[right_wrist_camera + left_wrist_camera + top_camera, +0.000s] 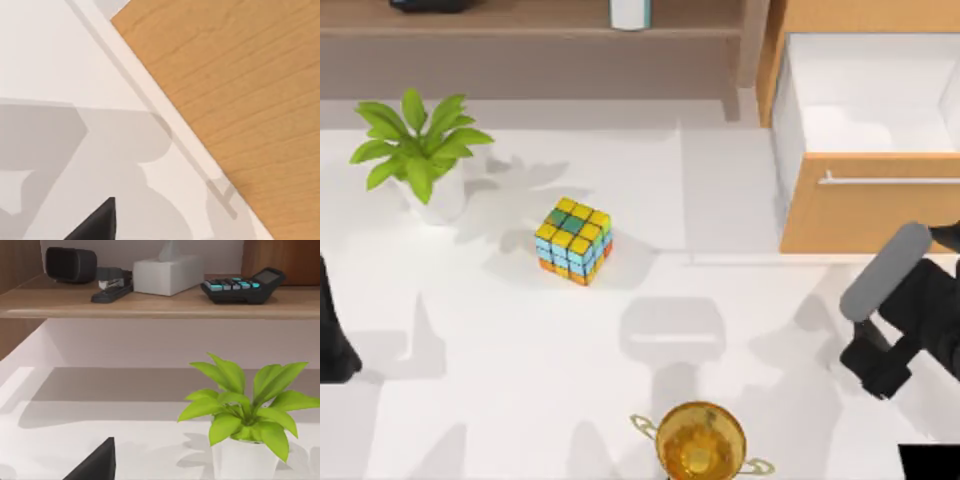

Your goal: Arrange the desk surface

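Note:
The white desk surface carries a multicoloured puzzle cube left of centre, a green plant in a white pot at the back left, and a gold trophy cup at the front edge. My left gripper rests at the left edge, well apart from the cube. At the right, my right gripper hangs low in front of the open drawer. Nothing is held by either one. The left wrist view faces the plant.
A brown wooden shelf runs along the back, holding a black speaker, stapler, tissue box and calculator. The drawer's wood front juts over the desk at the back right.

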Controlling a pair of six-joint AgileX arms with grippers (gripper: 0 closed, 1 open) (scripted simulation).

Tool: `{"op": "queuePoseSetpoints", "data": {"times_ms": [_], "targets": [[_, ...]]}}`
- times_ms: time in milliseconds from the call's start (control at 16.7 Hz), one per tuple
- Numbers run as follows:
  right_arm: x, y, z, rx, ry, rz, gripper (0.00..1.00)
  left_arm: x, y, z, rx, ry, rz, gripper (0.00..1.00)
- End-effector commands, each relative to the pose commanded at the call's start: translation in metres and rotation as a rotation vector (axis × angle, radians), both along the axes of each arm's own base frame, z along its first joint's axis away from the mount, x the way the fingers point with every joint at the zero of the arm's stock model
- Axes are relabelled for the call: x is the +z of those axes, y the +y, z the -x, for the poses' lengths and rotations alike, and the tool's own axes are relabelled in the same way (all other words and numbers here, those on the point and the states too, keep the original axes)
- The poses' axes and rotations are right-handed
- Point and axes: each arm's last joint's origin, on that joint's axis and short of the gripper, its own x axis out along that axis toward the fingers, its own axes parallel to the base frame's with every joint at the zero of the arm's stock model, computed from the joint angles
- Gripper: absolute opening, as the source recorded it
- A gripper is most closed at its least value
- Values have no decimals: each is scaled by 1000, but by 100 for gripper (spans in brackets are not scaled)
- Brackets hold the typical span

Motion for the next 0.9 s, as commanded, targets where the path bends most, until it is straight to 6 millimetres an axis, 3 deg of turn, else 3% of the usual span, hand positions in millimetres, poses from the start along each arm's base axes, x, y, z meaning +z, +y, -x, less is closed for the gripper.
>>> {"op": "queuePoseSetpoints", "data": {"times_ms": [480, 900], "targets": [[-16, -5, -9, 121, -410, 416, 100, 0, 0, 0, 0, 0, 0, 100], [-20, -16, -17, 69, -580, 648, 100, 0, 0, 0, 0, 0, 0, 100]]}}
